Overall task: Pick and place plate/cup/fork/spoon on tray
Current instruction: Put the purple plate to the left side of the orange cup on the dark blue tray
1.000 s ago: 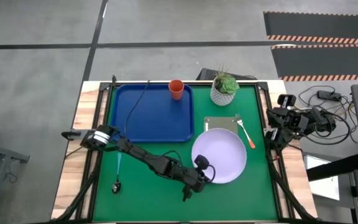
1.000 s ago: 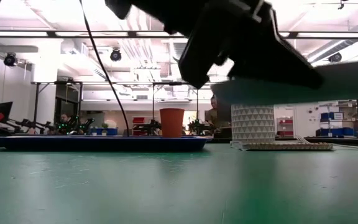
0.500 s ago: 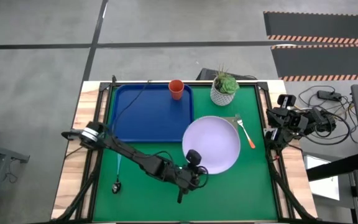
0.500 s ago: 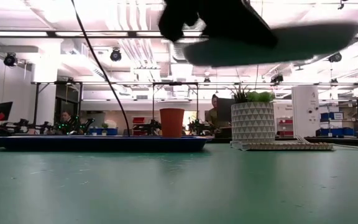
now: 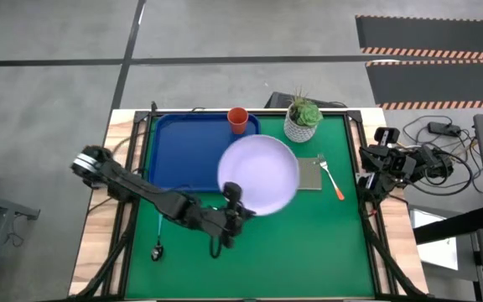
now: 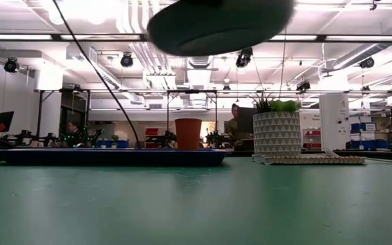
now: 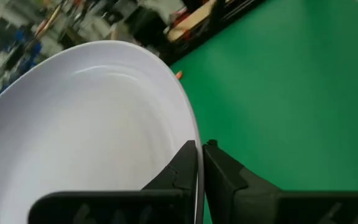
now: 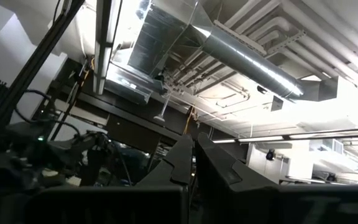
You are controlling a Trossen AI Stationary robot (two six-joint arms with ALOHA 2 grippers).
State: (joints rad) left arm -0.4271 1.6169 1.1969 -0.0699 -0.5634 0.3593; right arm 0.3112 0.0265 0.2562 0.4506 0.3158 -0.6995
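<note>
The pale lavender plate (image 5: pixel 258 174) hangs in the air over the blue tray's (image 5: pixel 187 155) right edge, held by my left gripper (image 5: pixel 231 201) at its near rim; its underside shows in the low view (image 6: pixel 220 26). The orange-red cup (image 5: pixel 237 120) stands upright in the tray's far right corner. The orange-handled fork (image 5: pixel 332 179) lies on the mat beside the grey-green pad (image 5: pixel 310 174). The blue-handled spoon (image 5: pixel 158 233) lies on the mat at the near left. My right gripper (image 8: pixel 195 155) is parked at the table's right edge, fingers shut and empty. My left gripper pinches the plate's near rim (image 7: pixel 190 134) between its two fingers, one finger (image 7: pixel 179 171) on the upper face and one (image 7: pixel 225 171) under it. The fingers come from the table's left, slanting downward. The plate is lifted clear, roughly level, high above the table.
A white pot with a green plant (image 5: pixel 303 120) stands at the far edge, right of the tray. The grey-green pad lies partly bare right of the plate. Green mat (image 5: pixel 309 252) lies open on the near right.
My left gripper has carried the plate up and toward the table's far left, from over the pad and fork area to above the tray's right edge. The plate has stayed roughly level and risen higher. The pad is still partly hidden from above.
</note>
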